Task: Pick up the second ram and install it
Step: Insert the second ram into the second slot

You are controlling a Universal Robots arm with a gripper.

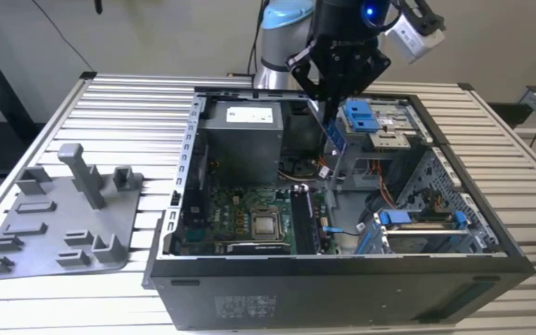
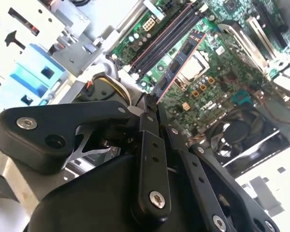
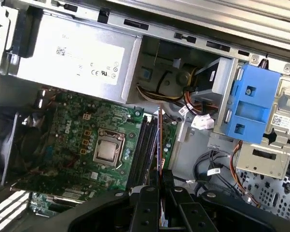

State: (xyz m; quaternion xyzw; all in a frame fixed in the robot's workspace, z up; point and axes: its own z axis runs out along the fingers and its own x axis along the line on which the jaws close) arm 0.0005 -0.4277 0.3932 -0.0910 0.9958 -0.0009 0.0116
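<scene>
Tightly, hand (image 2: 148,105) clamps second ram (image 2: 182,57).

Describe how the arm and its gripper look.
The arm is a silver-grey tube with a light blue joint cap and a blue light on its black wrist. The gripper is matte black, built of flat bar links pinned with silver screws.

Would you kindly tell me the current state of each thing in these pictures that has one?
gripper: shut on the second ram.
second ram: held in the air over the motherboard, not in a slot.
computer case: lying on its side, panel off.
processor: uncovered, no cooler on it.
</scene>
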